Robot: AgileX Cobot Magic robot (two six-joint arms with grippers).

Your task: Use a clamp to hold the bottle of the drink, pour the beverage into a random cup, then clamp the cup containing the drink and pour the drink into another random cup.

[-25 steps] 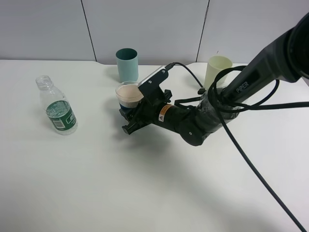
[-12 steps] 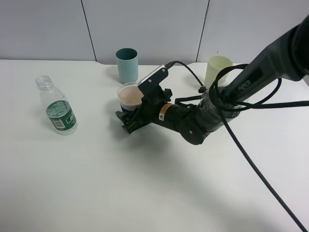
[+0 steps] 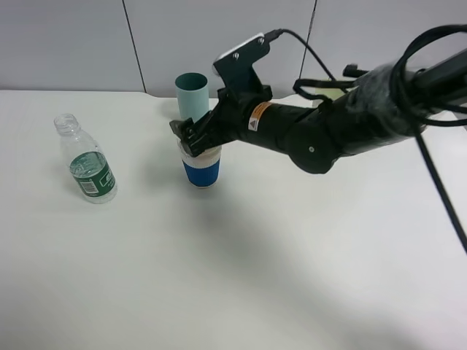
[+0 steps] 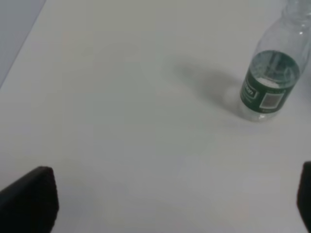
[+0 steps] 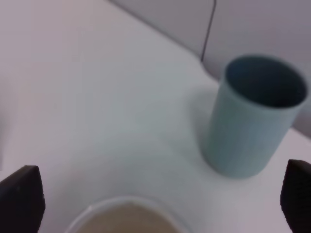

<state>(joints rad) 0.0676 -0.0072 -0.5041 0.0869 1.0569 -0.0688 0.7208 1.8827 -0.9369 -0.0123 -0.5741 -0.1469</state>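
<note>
We see a white table (image 3: 241, 277) from the high camera. The right gripper (image 3: 197, 140) sits just left of centre in the upper half of the frame, directly over the rim of the blue-sleeved paper cup (image 3: 202, 168). Its jaws are spread — in the right wrist view the two dark finger ends sit at the far lower corners, with the pale rim of the cup between them at the bottom edge and clear gaps on both sides. We cannot tell from the high view whether a fingertip touches the rim. The cup stands upright on the table.

Behind it, toward the upper middle of the frame, stands the teal tumbler (image 3: 191, 90), upright and apart from the cup; the right wrist view shows its dark inside. The black arm (image 3: 343, 131) crosses from the right edge.

The bottle (image 3: 86, 166) stands upright at the left of the frame, well apart from the cup, uncapped, green label round its middle. In the left wrist view it stands in the upper right corner, and the left gripper (image 4: 175, 204) has its jaws spread wide — dark finger ends at the lower left and the right edge, nothing between them but table.
</note>
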